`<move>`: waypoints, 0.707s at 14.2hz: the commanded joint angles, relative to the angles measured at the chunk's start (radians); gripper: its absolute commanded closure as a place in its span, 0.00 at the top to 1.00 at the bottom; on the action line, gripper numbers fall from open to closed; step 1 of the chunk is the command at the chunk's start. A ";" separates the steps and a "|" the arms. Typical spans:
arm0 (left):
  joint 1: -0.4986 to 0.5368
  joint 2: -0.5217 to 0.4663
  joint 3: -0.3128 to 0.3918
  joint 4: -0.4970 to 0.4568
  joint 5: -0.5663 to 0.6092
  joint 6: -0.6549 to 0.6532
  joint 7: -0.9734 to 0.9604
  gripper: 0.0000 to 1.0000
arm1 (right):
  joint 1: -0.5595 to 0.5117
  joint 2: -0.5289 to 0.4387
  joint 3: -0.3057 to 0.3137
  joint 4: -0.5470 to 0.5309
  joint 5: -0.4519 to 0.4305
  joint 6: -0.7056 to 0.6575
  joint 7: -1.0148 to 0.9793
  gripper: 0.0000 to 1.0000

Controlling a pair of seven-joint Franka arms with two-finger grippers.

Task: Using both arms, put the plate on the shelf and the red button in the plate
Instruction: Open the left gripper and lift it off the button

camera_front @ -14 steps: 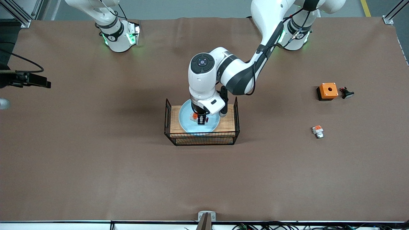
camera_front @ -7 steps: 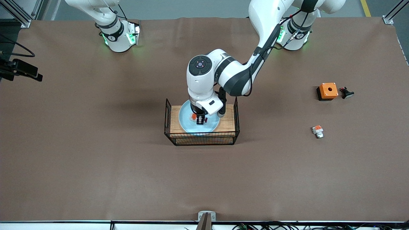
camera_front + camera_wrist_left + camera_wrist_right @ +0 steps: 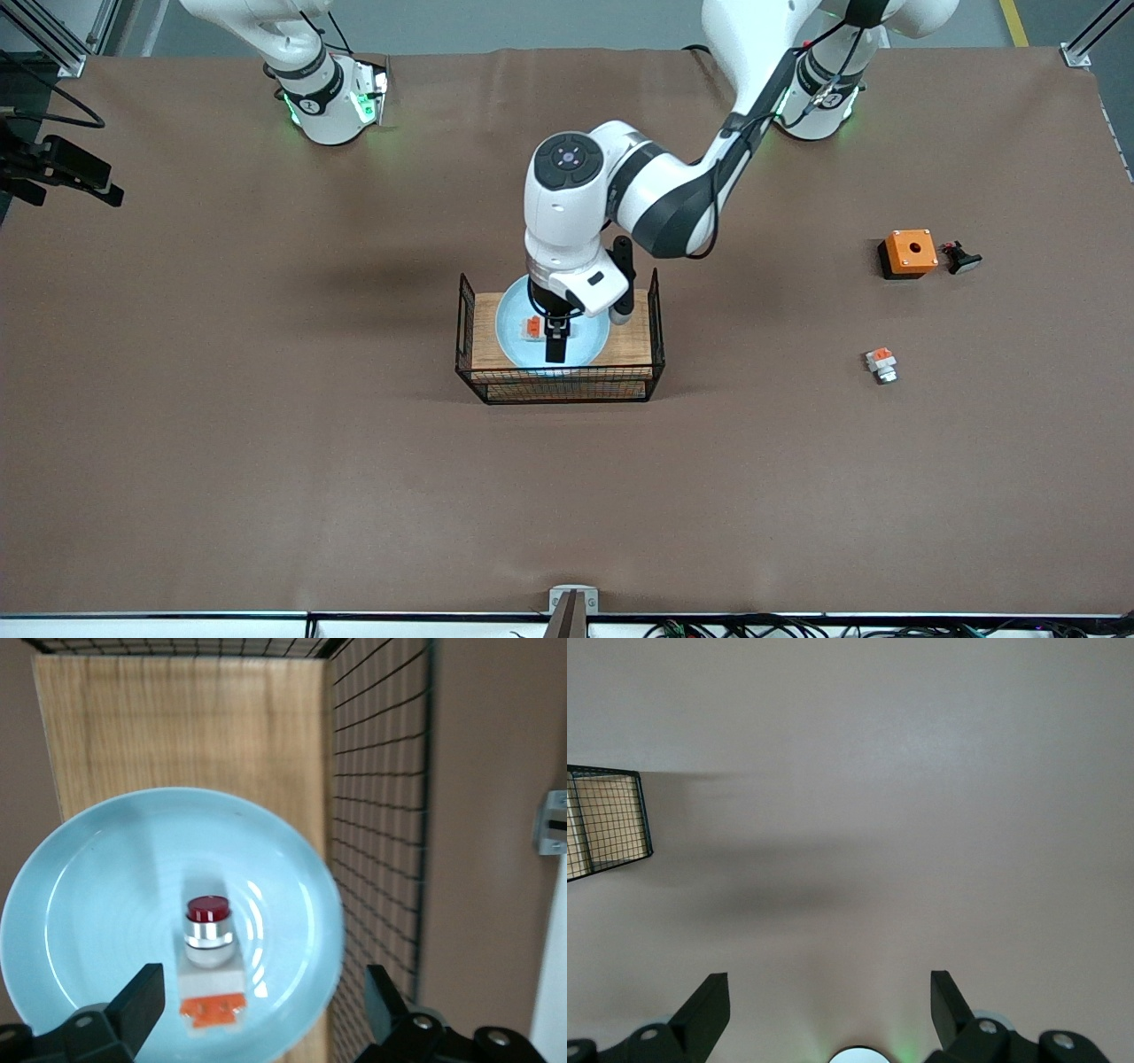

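Just released by the left gripper: shut on the red button a second ago, now spread wide with nothing in its hold, hanging low over the plate at the centre of the front view. Resting on the plate's pale floor between the parted fingers and touching neither, dark red cap up on its chrome collar, orange block at the other end. Plate itself seated flat on the wooden top of the wire rack. Right gripper also wide open and empty, waiting over bare table toward the right arm's end. Judging by this, both placements done; probably only a straight lift clear of the rack's mesh sides left. Grey-capped part and orange box untouched toward the left arm's end.
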 commanded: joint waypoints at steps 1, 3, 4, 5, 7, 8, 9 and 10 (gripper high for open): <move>0.012 -0.065 0.005 -0.015 -0.024 -0.054 0.064 0.99 | -0.017 -0.025 0.016 -0.029 -0.023 0.019 -0.016 1.00; 0.041 -0.116 0.005 -0.026 -0.049 -0.091 0.162 0.99 | -0.017 -0.027 0.014 -0.029 -0.024 0.016 -0.019 1.00; 0.055 -0.142 0.004 -0.038 -0.060 -0.126 0.227 1.00 | -0.017 -0.028 0.014 -0.029 -0.024 0.016 -0.019 1.00; 0.078 -0.177 0.004 -0.053 -0.063 -0.169 0.302 1.00 | -0.017 -0.028 0.014 -0.031 -0.024 0.016 -0.019 1.00; 0.124 -0.234 0.002 -0.073 -0.074 -0.267 0.467 1.00 | -0.014 -0.030 0.014 -0.029 -0.024 0.019 -0.019 1.00; 0.145 -0.257 0.002 -0.075 -0.082 -0.312 0.553 1.00 | -0.014 -0.030 0.014 -0.029 -0.024 0.019 -0.018 1.00; 0.177 -0.281 0.002 -0.082 -0.097 -0.361 0.654 1.00 | -0.014 -0.031 0.014 -0.029 -0.024 0.019 -0.019 1.00; 0.210 -0.304 0.002 -0.092 -0.115 -0.396 0.746 1.00 | -0.015 -0.033 0.014 -0.029 -0.024 0.019 -0.019 1.00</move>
